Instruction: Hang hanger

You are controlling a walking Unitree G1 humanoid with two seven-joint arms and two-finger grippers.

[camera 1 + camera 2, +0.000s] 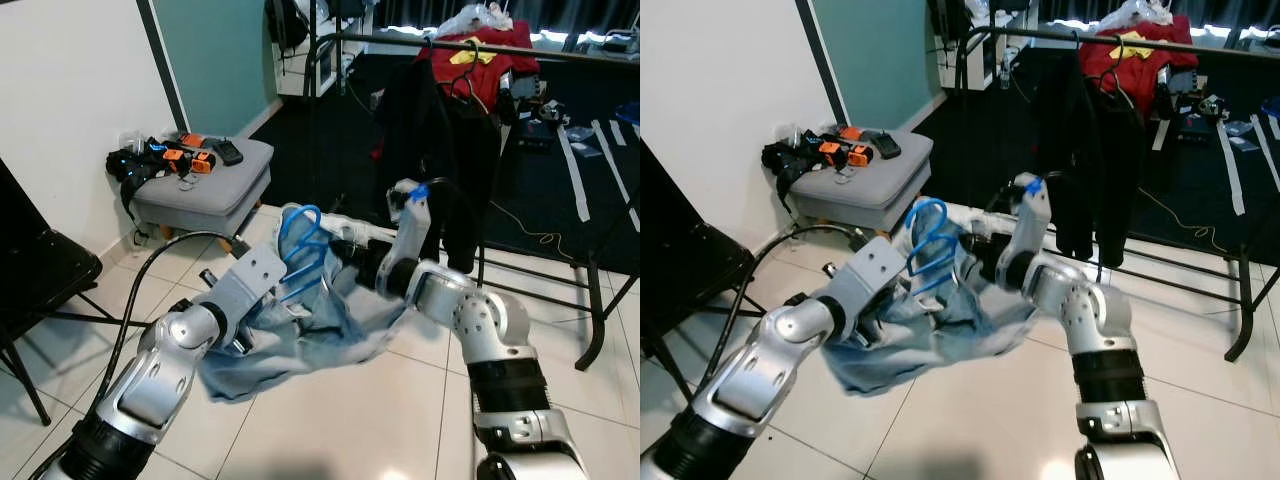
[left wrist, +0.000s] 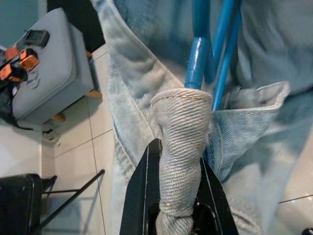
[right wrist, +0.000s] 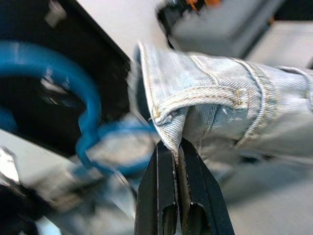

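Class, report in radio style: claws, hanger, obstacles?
Left claw shut on jeans. Right claw pinching jeans' waistband. Blue hanger in jeans, short of rail. Rail mostly empty, few clothes.

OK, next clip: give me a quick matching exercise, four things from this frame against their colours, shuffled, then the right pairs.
Things:
1. hanger
2. garment pinched by both grippers
3. footstool
4. shirt on the rack

Colours:
A. red with yellow
B. grey
C. bright blue
D. pale denim blue

Pairs: 1-C, 2-D, 3-B, 4-A. The left gripper and right gripper are each shut on the denim.
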